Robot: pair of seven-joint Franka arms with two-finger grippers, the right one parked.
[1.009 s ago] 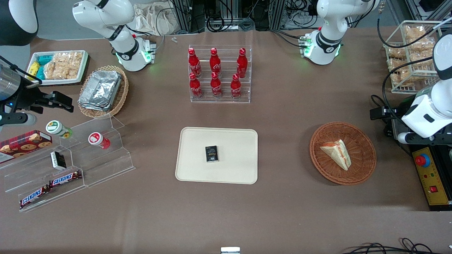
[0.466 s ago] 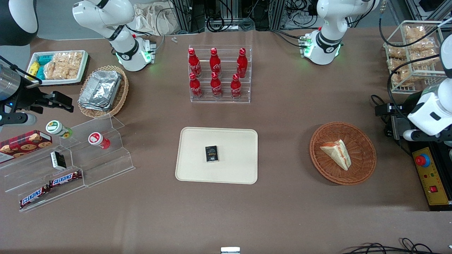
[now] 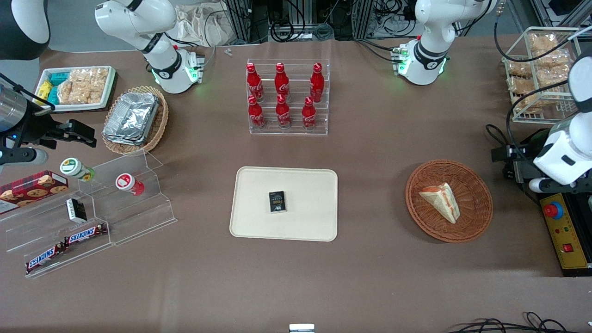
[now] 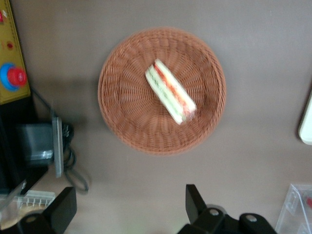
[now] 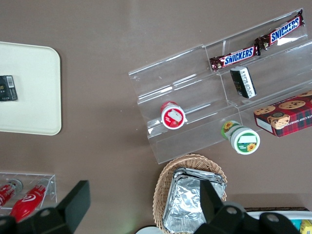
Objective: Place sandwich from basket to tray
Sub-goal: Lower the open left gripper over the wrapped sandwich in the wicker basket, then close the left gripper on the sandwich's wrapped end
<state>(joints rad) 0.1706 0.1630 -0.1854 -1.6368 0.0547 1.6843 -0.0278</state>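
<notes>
The sandwich (image 3: 440,200) lies in the basket (image 3: 476,222), toward the working arm's end of the counter (image 3: 370,277). The tray (image 3: 305,226) sits mid-counter and carries a small box (image 3: 277,201). The tool (image 4: 129,207) hangs above the counter, jaws apart, beside the basket.

Brown table (image 3: 379,277); cables (image 3: 300,18) at edge.

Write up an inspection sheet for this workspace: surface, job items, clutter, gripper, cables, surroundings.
Surface: brown table.
Job's things: sandwich lies in the basket; tray carries a small black box.
Clutter: red bottles in a clear rack; foil trays in a tan basket; Snickers bars on acrylic steps.
Gripper: left gripper open, above the table beside the basket.
Cables: black cables near the working arm.
Surroundings: yellow control box at the table edge.
</notes>
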